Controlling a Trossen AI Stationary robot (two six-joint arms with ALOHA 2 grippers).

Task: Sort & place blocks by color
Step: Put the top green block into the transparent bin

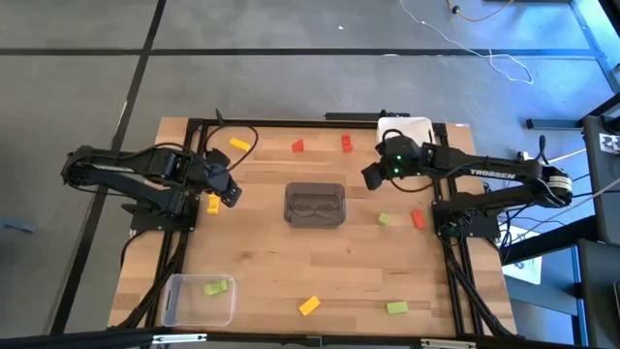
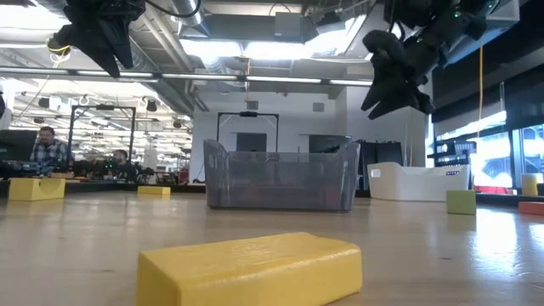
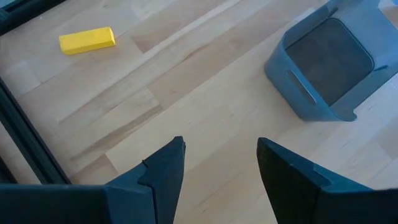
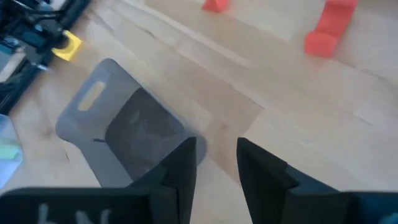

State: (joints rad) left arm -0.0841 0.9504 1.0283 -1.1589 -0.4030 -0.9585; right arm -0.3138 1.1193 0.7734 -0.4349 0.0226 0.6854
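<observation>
Hovering empty beside the grey bin (image 1: pixel 315 205), the right gripper (image 1: pixel 372 175) has its fingers slightly parted; next it needs another block, perhaps the red block (image 1: pixel 346 143) nearby.

Setting: open-plan robotics lab or industrial workspace. Evidence: wooden table (image 1: pixel 320 262) framed by black rails, standing on a grey concrete floor (image 1: pixel 242 87) with loose cables (image 1: pixel 484 48). Low view shows an exposed ceiling with ducting (image 2: pixel 255 25) and strip lights, further metal rigs (image 2: pixel 246 136), and people seated at benches (image 2: pixel 51 153) behind.
</observation>
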